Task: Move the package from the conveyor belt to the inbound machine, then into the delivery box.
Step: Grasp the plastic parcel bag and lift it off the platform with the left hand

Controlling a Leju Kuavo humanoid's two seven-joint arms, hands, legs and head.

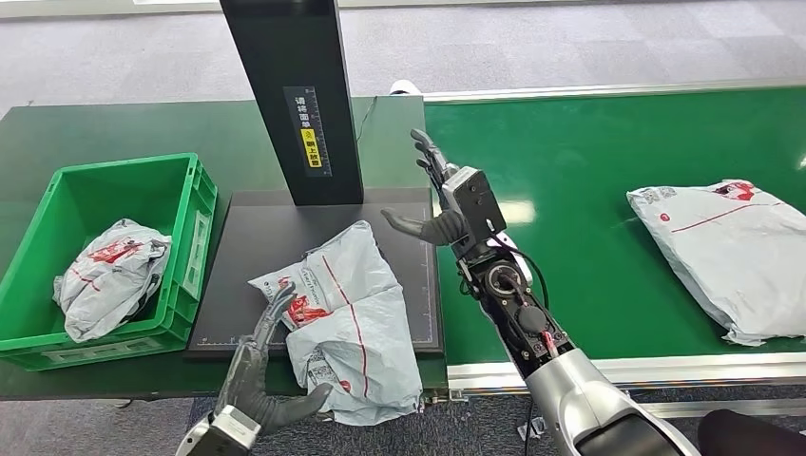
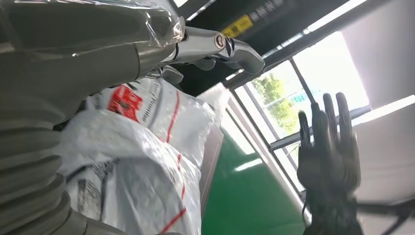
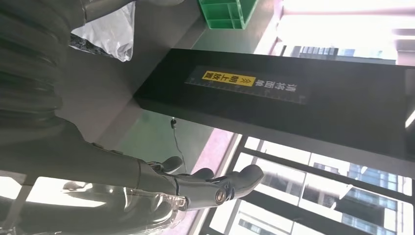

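Observation:
A grey plastic package (image 1: 347, 313) with red print lies on the black plate of the inbound machine (image 1: 257, 237), and its near end hangs over the table's front edge. My left hand (image 1: 261, 370) is at the package's left side, fingers stretched along its edge and thumb spread toward its near end, without closing on it. In the left wrist view the package (image 2: 137, 161) lies right beside the fingers (image 2: 210, 46). My right hand (image 1: 442, 204) is raised over the plate's right edge, fingers spread, holding nothing. It also shows as the right hand (image 2: 328, 152) in the left wrist view.
The machine's black column (image 1: 290, 95) rises behind the plate. A green delivery box (image 1: 204, 228) at the left holds another grey package (image 1: 109, 271). On the green conveyor belt (image 1: 589, 190) to the right lies a third package (image 1: 732, 252).

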